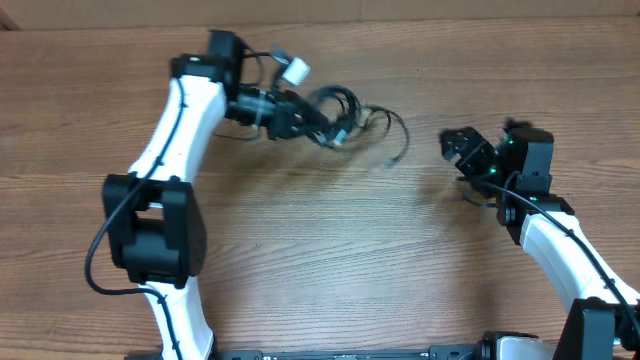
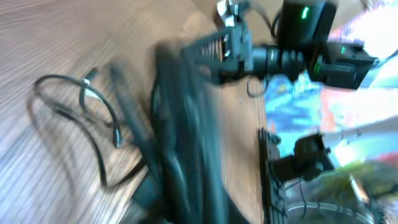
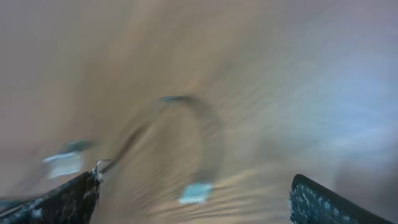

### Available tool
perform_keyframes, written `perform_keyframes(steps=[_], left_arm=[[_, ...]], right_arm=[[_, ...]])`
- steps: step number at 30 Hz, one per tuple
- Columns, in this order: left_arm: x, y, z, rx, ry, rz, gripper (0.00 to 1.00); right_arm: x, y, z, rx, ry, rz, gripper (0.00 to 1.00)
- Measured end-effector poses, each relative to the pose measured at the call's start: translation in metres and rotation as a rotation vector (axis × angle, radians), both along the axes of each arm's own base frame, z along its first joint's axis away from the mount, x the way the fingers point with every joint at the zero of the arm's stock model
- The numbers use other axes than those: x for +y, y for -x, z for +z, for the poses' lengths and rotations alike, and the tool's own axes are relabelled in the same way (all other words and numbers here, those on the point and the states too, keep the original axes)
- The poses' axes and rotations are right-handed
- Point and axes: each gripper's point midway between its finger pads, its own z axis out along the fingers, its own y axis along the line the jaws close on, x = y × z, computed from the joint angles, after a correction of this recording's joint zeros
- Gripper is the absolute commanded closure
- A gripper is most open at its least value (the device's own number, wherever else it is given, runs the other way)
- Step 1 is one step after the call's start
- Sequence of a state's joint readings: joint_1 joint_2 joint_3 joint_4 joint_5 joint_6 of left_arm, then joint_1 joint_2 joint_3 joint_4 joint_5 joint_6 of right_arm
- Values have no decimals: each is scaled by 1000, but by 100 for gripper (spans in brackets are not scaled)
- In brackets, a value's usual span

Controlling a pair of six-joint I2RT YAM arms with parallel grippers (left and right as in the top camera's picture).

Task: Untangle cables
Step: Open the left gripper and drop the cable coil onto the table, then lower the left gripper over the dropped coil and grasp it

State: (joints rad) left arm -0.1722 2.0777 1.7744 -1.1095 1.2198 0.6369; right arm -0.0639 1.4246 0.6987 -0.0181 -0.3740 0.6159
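Cables [image 1: 345, 100] bunched @ left gripper [image 1: 325, 128] (grip unclear); right gripper [image 1: 458, 150] wide open, empty.

Left arm [image 1: 185, 115]: white shell links, chunky black joint blocks [image 1: 150, 230], thick black cord [image 1: 92, 255] looping off the lower joint and running up the link. Right arm [image 1: 550, 235]: same white shell, black wrist housing, small green light [image 1: 510, 142]. Right hand [image 1: 455, 152] black, finger pads [image 3: 62, 199] dark and speckled.
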Motion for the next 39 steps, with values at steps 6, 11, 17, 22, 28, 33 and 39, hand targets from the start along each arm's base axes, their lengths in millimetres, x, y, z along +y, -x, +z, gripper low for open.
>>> perform_keyframes(steps=[6,11,17,22,28,33,39], left_arm=[[-31,18,-21,-31,-133,-75,0],[-17,-2,-56,15,-397,68,4],[11,-21,-81,105,-617,275,25],[8,13,-80,138,-611,129,16],[-21,40,-78,149,-605,32,22],[-53,42,-81,224,-644,142,49],[-69,57,-92,345,-774,302,45]], right_arm=[[40,0,37,-194,-60,279,4],[49,5,41,-214,-80,347,0],[53,8,42,-219,-88,372,0],[51,17,26,-133,-95,358,0],[22,33,-12,69,-60,225,0],[-3,38,-25,141,-35,132,0],[-19,41,-30,169,-28,78,0]])
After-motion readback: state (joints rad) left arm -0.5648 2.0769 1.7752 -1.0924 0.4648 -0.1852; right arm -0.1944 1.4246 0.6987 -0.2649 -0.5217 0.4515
